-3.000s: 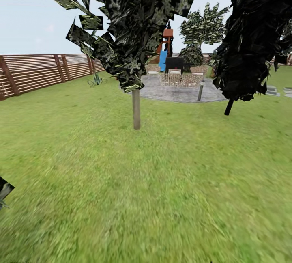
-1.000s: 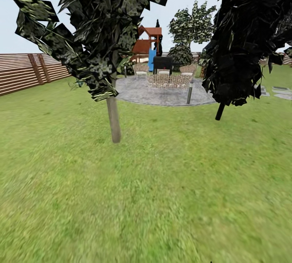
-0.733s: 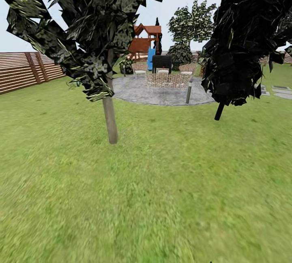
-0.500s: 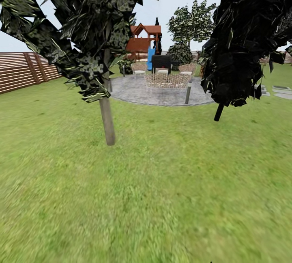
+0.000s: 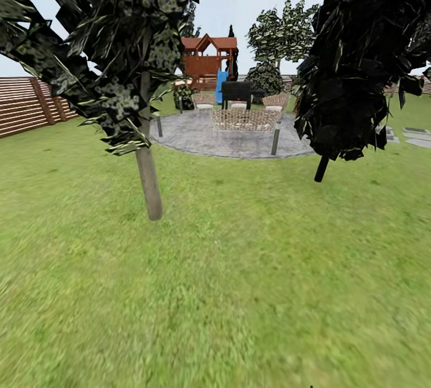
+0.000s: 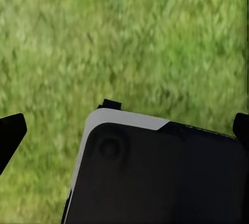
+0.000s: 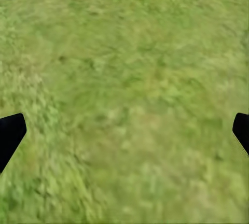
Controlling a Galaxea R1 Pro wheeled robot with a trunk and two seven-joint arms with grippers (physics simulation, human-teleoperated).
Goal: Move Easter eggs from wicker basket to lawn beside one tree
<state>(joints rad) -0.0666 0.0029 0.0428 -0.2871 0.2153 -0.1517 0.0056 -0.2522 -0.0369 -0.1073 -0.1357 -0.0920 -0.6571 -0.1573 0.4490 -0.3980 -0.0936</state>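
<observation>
Two hands are hanging spread and empty over the lawn (image 5: 251,292): left hand (image 6: 124,125), right hand (image 7: 124,130). One pale-trunked tree (image 5: 148,181) is standing near. Basket and eggs are not appearing; the robot should probably be scanning widely while driving, skirting that trunk.

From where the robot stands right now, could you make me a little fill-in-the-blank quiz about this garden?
1. The nearest tree stands on the ___.
2. Beyond it, the wicker chairs sit on a round grey ___.
3. The playset behind them has a slide coloured ___.
4. Along the left runs a brown slatted ___.

Missing words: lawn; patio; blue; fence
</observation>
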